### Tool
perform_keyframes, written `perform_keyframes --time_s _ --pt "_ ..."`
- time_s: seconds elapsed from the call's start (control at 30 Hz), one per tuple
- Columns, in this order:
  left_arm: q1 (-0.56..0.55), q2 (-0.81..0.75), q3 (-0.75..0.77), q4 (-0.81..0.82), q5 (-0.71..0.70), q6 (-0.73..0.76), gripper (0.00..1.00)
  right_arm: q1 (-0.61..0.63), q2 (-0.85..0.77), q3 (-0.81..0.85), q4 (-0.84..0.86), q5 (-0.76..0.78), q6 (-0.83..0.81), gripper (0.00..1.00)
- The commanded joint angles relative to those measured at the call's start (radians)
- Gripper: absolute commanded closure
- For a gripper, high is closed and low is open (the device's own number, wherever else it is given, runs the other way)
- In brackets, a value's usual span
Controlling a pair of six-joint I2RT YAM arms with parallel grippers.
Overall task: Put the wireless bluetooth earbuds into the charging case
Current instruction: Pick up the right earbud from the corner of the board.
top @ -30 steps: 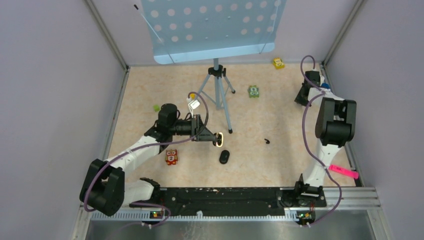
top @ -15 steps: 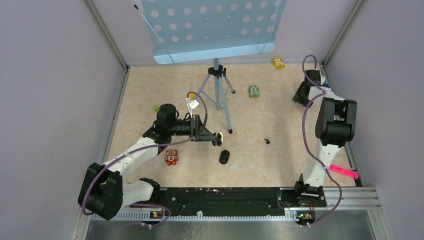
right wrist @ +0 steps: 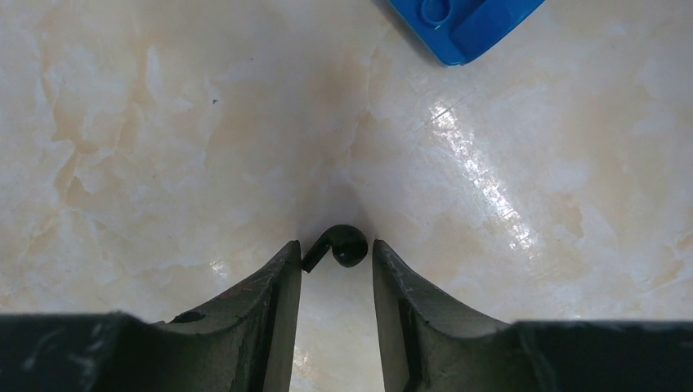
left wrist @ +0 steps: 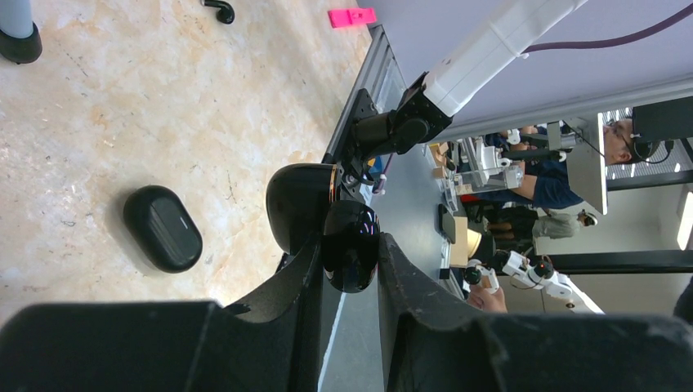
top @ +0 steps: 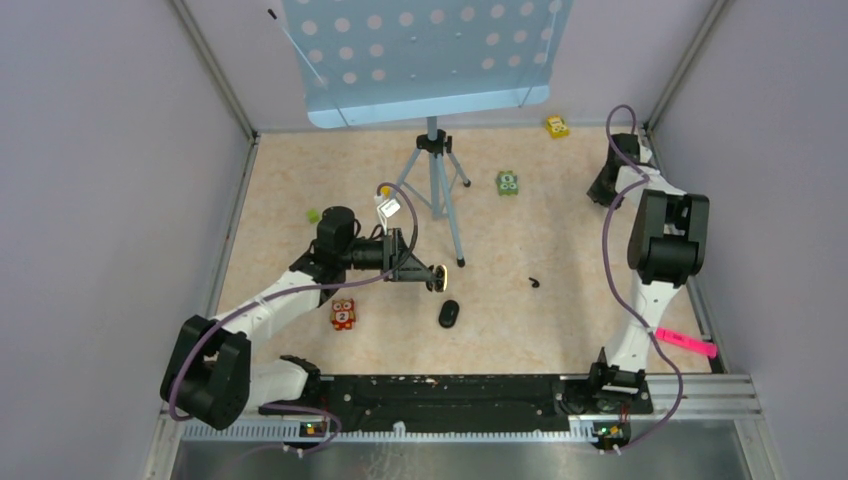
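My right arm has crept a little further from the charging case (top: 449, 313) toward the far right corner since a second ago. My left arm has hardly shifted, and the case lies where it lay, lid shut. Nothing is in it, so I judge the task barely begun: the case must be opened and each bud seated.

My left gripper (left wrist: 350, 238) hangs just beyond the case, a touch to its left, pinched on a glossy black nub (left wrist: 350, 265). I take it for part of a bigger, gold-rimmed thing, though this close I cannot be sure. My right gripper (right wrist: 337, 273), well beyond the case to its right, stands with fingers apart either side of the far earbud (right wrist: 346, 245), which lies on the table with its stem against one finger. A loose earbud (top: 535, 283) lies right of the case, untouched.

The top view shows the case and both arms together but hides the far earbud under my wrist. Only the right wrist view shows it, a blue toy (right wrist: 466, 24) beyond, and only the left wrist view shows the pinch
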Motion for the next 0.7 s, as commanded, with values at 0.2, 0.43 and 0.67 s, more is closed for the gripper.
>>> perform_keyframes --time_s 0.2,0.43,0.67 --pt "0.001 0.004 0.004 0.050 0.018 0.012 1.00 -0.010 0.048 0.063 -0.042 0.063 -0.024 0.72" --pt "0.001 0.005 0.008 0.042 0.017 0.014 1.00 -0.010 0.043 0.051 -0.009 0.010 -0.032 0.83" --pt "0.001 0.008 0.004 0.037 0.018 0.017 1.00 -0.005 -0.087 -0.080 0.095 -0.139 -0.055 0.88"
